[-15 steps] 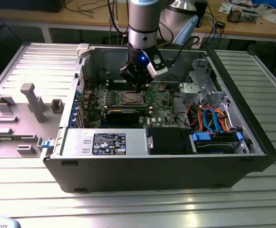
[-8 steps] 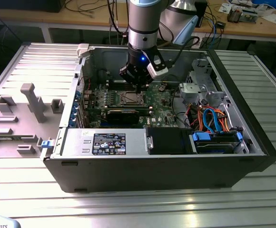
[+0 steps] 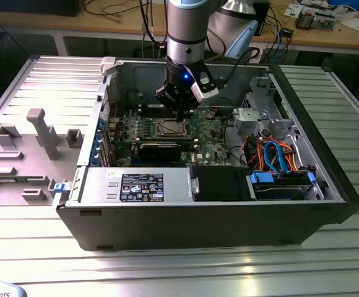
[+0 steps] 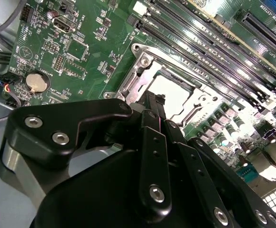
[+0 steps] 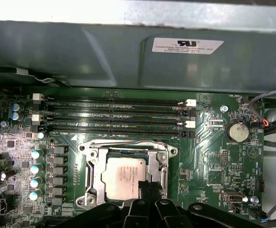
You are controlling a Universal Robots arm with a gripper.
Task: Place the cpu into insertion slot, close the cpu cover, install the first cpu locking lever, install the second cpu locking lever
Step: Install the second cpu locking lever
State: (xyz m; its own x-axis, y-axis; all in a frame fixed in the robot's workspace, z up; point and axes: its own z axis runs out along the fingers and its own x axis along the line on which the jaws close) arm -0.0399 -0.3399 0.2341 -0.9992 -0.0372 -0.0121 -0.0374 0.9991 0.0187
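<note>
The cpu (image 5: 121, 175) lies flat in the insertion slot (image 5: 86, 148) on the green motherboard, its pale metal top showing through the window of the cpu cover (image 5: 96, 166). The cover looks laid down over the chip. In the second wrist view the cpu (image 4: 171, 92) and cover (image 4: 140, 78) sit just beyond my fingertips. My gripper (image 5: 150, 186) hangs low over one edge of the socket with its black fingers (image 4: 153, 107) pressed together and nothing between them. In the exterior view the gripper (image 3: 178, 113) is inside the open computer case, right above the socket (image 3: 169, 129).
Long black memory slots (image 5: 114, 114) run beside the socket, with a coin battery (image 5: 237, 132) and a row of capacitors (image 5: 35, 168) on either side. The case wall (image 5: 128, 61) stands close behind. A drive cage (image 3: 260, 114), cables (image 3: 278, 154) and power supply (image 3: 136, 185) crowd the case.
</note>
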